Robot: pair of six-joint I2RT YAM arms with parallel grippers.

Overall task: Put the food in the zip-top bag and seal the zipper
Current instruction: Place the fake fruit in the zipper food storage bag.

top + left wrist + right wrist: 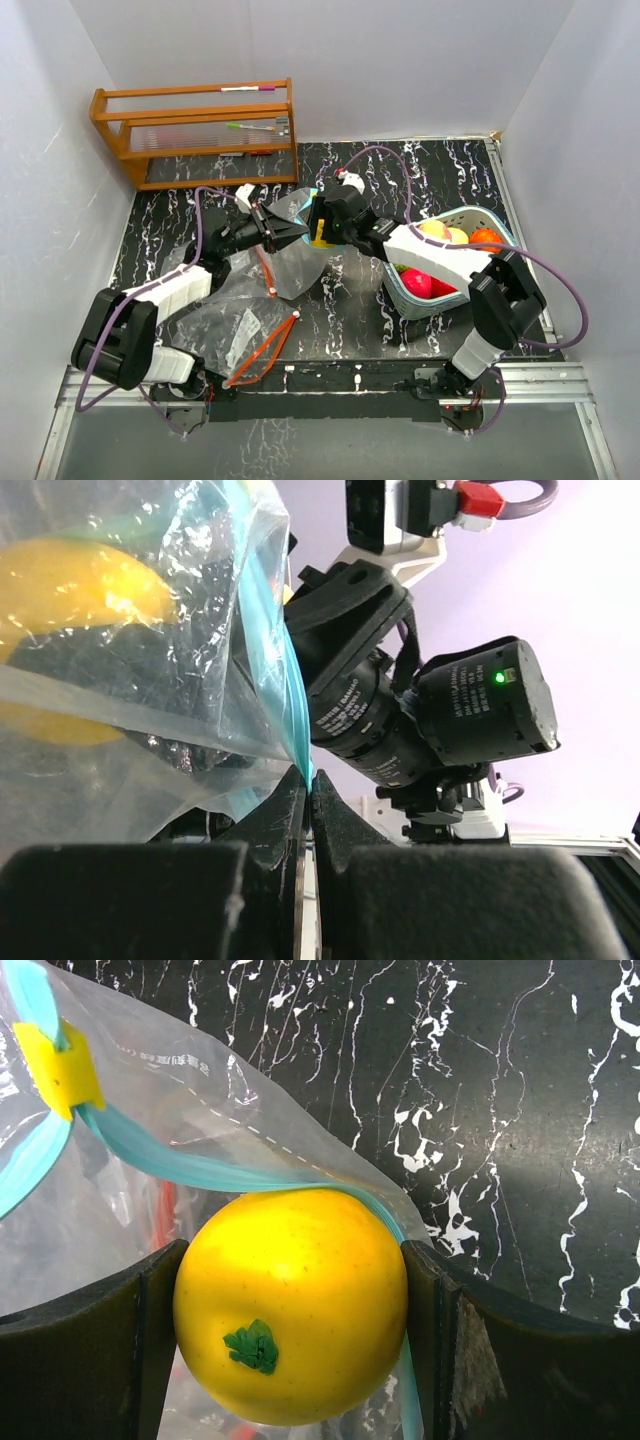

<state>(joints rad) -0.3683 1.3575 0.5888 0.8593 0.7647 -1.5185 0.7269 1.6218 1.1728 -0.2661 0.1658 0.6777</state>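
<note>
Enclosing white walls [400, 60] (marbled black tabletop [340, 300])

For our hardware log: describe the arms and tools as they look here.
The left arm and right arm are white and black, with purple cables. Left tool and right tool are black. A green light glows on the right arm's motor.

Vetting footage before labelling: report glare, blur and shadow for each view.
Top external: sharp, evenly lit, soft shadows on the table. Left wrist: the left fingers are dark and soft up close; the zip-top bag glints with crinkle glare. Right wrist: the yellow fruit is sharp with mild sheen; the right fingers are underexposed.
</note>
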